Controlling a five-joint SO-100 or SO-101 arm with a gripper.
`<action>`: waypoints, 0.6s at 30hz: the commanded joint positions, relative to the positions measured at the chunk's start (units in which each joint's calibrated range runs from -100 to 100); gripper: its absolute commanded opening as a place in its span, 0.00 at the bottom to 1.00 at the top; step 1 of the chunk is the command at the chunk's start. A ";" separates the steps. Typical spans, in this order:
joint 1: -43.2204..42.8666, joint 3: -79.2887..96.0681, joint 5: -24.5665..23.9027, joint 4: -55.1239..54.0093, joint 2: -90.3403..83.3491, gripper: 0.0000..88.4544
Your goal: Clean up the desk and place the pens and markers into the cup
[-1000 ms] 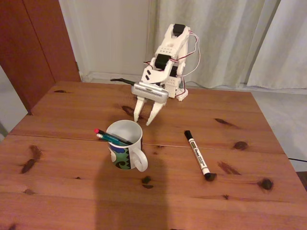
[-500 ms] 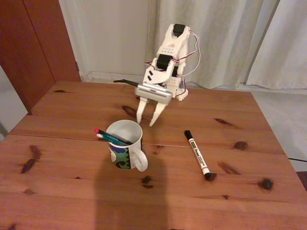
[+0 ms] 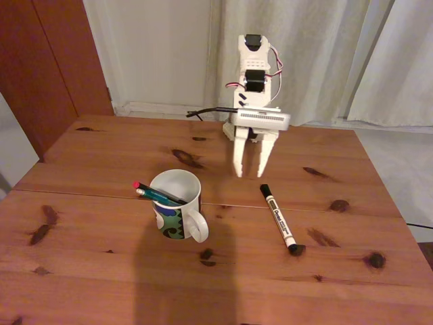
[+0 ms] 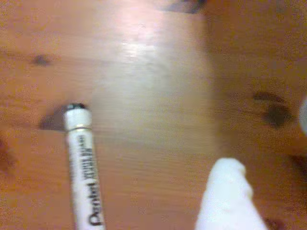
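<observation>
- gripper (image 3: 249,168): fingers spread a moderate gap, pointing down, tips hanging above the desk (image 3: 101,271). Nothing between them, touching nothing.
- marker (image 3: 279,218): flat on the desk, at about 5 o'clock from the fingertips in the fixed view, near but apart. Black cap end towards the gripper, other black end towards the camera.
- wrist view: marker (image 4: 85,177) runs up from the bottom edge at left, black printed text on the white barrel, black end at top. One white fingertip (image 4: 225,191) comes in at bottom right, at 3 o'clock from the barrel, bare wood between them. Picture is blurred.
- cup (image 3: 177,205): upright, at about 8 o'clock from the gripper in the fixed view, well apart, handle facing 4 o'clock.
- pens (image 3: 154,193): both inside the cup, leaning over its rim towards 9 o'clock, red end and pale tip sticking out.
</observation>
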 commanded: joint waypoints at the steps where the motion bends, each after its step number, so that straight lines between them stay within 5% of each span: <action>1: -1.25 -0.71 -0.86 -0.69 -1.86 0.17; 14: -1.25 1.73 -4.69 0.00 -1.78 0.18; 18: -1.65 -3.14 -3.06 10.84 -1.70 0.18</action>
